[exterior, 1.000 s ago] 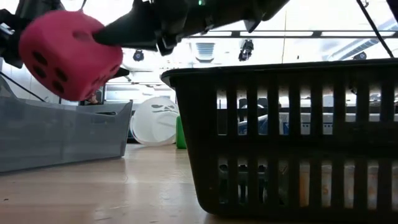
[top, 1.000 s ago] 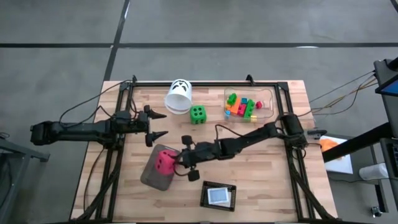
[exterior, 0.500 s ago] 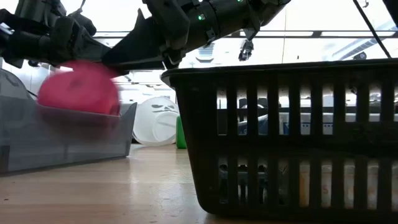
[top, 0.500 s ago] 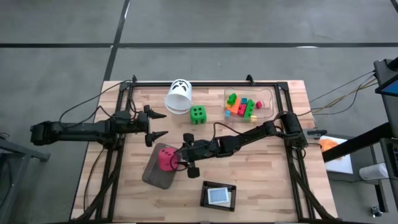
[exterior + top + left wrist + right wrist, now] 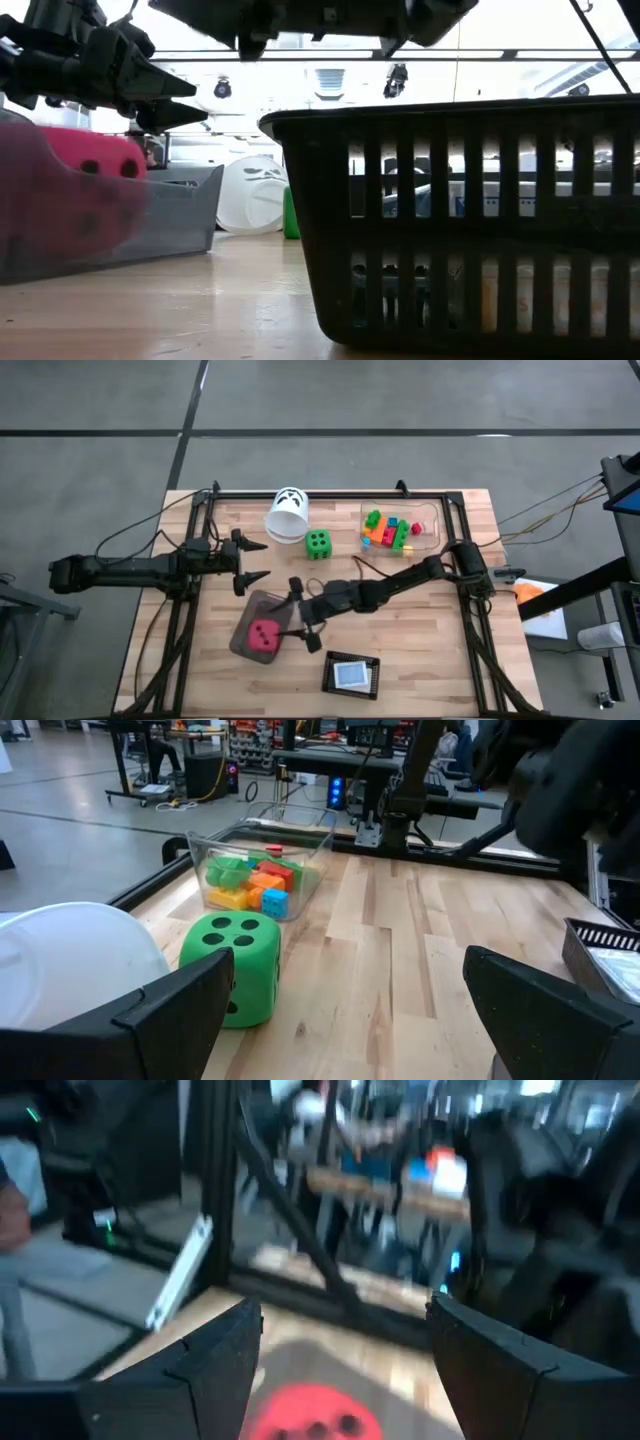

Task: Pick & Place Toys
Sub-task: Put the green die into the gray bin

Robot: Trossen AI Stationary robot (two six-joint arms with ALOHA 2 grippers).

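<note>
The pink-red die [image 5: 263, 635] lies on its underside in the flat grey tray [image 5: 243, 643], black dots up; in the low view the die [image 5: 85, 165] shows over the tray wall [image 5: 180, 205]. My right gripper [image 5: 303, 614] is open just to the tray's right and above it, with nothing between its fingers; its wrist view looks about level across the table, with the die [image 5: 310, 1417] at the bottom edge. The green die [image 5: 318, 543] stands on the table behind it. Small bright bricks [image 5: 388, 532] lie in the clear box [image 5: 428, 525]. At the table's left my left gripper [image 5: 248, 560] waits open.
A white cup [image 5: 288, 515] lies on its side at the back, left of the green die. A black slatted basket [image 5: 352, 675] stands near the front edge and fills the low view's right [image 5: 460, 220]. Bare wood lies between the basket and the clear box.
My right gripper has opened and let go of the pink-red die, which has dropped from above the tray and now lies in it. The gripper has tipped up from slanting down to about level and drawn a little toward the table's right.
</note>
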